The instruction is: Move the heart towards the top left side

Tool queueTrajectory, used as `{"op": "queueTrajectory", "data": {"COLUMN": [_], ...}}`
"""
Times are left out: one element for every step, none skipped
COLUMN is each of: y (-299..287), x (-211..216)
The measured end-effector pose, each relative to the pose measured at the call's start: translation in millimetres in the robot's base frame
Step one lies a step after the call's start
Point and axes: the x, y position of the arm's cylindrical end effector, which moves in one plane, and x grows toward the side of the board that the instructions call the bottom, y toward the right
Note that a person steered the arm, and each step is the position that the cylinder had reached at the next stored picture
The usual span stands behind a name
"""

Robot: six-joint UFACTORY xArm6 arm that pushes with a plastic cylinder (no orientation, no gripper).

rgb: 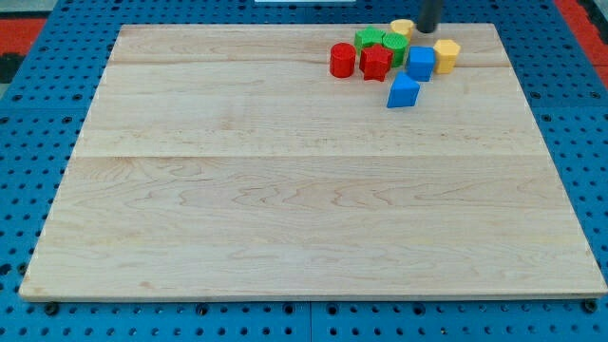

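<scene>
My tip (426, 29) at board's top edge, no jaws to open or close. Yellow heart (402, 28) touching tip's left side. Green blocks (383, 41) just below-left, yellow hexagon (446, 54) below-right, blue blocks (419, 63) below, red star (376, 62) and red cylinder (342, 60) farther left on wooden board (285, 209).

a pale wooden board (285, 190) lies on a blue perforated table (38, 114). near the board's top edge, right of centre, blocks cluster: a red cylinder (342, 60) at the view's left, a red star-like block (376, 62) just beside it, green blocks (380, 40) behind, a blue cube (420, 63), a yellow hexagonal block (446, 55) at the right. a blue block (403, 91) sits slightly apart below.
</scene>
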Motion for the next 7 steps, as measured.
{"op": "queueTrajectory", "data": {"y": [-95,-160,-119,-46,-4,61,26], "x": [6,12,18,17,16,24,39]}}
